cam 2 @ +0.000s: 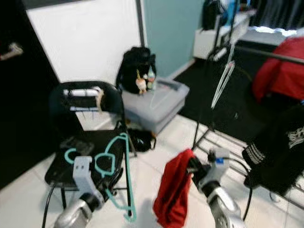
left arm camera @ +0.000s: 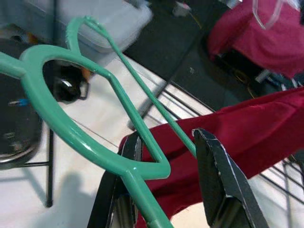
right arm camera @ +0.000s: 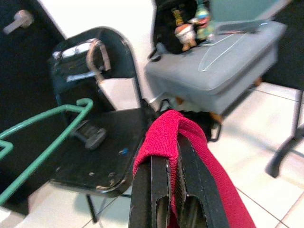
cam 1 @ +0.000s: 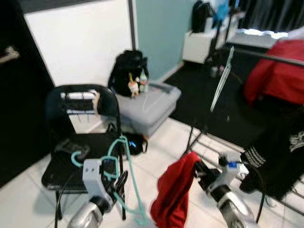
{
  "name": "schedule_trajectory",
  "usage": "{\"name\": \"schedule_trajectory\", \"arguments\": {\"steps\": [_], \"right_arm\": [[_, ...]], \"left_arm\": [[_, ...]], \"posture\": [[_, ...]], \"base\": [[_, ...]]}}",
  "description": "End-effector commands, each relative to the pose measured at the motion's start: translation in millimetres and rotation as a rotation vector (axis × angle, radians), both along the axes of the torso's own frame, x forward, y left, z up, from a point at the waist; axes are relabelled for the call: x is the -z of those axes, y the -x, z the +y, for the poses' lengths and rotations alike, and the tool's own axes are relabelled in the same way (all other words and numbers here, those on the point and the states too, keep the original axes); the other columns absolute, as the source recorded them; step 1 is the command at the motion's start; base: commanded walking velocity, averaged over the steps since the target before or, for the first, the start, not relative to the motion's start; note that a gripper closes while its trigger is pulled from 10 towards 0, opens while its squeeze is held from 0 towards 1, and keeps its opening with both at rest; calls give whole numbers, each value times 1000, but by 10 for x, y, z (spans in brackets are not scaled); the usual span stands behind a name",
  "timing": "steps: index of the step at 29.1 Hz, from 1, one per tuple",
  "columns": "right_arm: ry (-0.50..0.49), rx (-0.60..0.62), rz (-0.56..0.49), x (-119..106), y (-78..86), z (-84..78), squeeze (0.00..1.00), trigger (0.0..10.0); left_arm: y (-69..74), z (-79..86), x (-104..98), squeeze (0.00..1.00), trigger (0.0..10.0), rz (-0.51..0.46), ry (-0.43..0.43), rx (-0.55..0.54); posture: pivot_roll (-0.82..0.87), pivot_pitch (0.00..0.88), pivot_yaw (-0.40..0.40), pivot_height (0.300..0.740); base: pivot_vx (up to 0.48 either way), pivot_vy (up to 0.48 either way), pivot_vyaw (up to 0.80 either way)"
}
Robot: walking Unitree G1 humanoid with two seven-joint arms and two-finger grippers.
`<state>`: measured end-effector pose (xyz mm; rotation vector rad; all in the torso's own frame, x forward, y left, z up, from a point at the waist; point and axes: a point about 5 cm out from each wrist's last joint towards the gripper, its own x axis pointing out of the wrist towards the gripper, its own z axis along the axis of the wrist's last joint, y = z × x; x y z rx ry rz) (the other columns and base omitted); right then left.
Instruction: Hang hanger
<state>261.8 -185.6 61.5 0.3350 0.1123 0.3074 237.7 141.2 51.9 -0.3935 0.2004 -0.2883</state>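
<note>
My left gripper [cam 1: 118, 183] is shut on a teal plastic hanger [cam 1: 124, 166], holding it low at the front left with its hook [cam 1: 77, 159] over the chair seat; in the left wrist view the hanger's bar [left arm camera: 95, 147] lies between the black fingers [left arm camera: 223, 180]. A red garment [cam 1: 173, 192] droops from my right gripper [cam 1: 198, 169], which is shut on its top fold; the right wrist view has the red cloth [right arm camera: 168, 133] pinched between the fingers [right arm camera: 156, 190]. The clothes rail [cam 1: 266, 56] runs across the upper right, with a clear hanger [cam 1: 221, 80] dangling from it.
A black folding chair [cam 1: 80, 142] stands directly ahead at left. Behind it sit a grey storage box [cam 1: 149, 107] and a black backpack [cam 1: 127, 71]. Black garments [cam 1: 280, 76] hang on the rack at right, whose base bars [cam 1: 209, 140] cross the white tiles.
</note>
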Motion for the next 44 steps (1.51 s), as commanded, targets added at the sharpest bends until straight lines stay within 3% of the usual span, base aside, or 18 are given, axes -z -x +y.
{"name": "schedule_trajectory", "arguments": {"steps": [1, 36, 44], "right_arm": [[-20, -15, -22, -60, -15, 33, 0, 10000], [-31, -48, 5, -68, -10, 52, 0, 10000], [21, -35, 2, -69, -20, 59, 0, 10000]], "left_arm": [[20, 32, 18, 0, 10000, 13, 3, -5], [-6, 26, 37, 0, 10000, 29, 16, 18], [-8, 21, 31, 0, 10000, 27, 18, 19]], "posture": [[-15, 0, -6, 740], [-12, 0, -12, 740], [-12, 0, -12, 740]], "base": [[0, 0, 775], [0, 0, 766], [0, 0, 497]]}}
